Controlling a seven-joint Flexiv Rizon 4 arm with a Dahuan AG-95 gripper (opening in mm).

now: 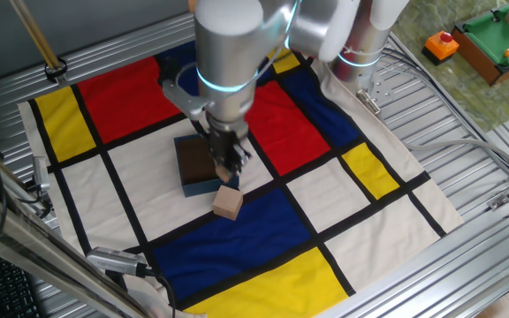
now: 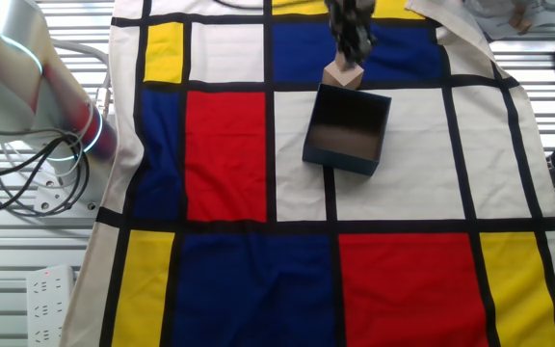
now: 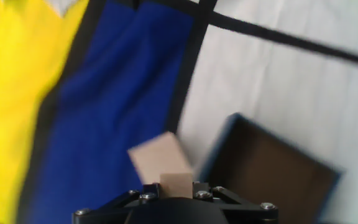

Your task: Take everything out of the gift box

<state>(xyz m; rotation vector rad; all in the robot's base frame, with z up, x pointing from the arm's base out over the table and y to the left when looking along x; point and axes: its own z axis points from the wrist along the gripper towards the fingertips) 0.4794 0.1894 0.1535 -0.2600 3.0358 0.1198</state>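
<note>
Hand view: caught, through blur, the patterned cloth (image 3: 104, 93) over the tabletop. Found the gift box (image 1: 197, 165) on a white panel, close beside the jaws. Saw the larger block (image 1: 228, 202) on blue, just outside the box wall, beneath the jaws. Noted a small tan piece (image 3: 176, 182) right at the jaws, gripped between them. Spotted an orange object (image 1: 441, 45) well apart.

Colour-block cloth (image 1: 325, 190) on slatted metal table (image 1: 467, 168); orange object (image 1: 441, 45) beside green toy table (image 1: 495, 35).
</note>
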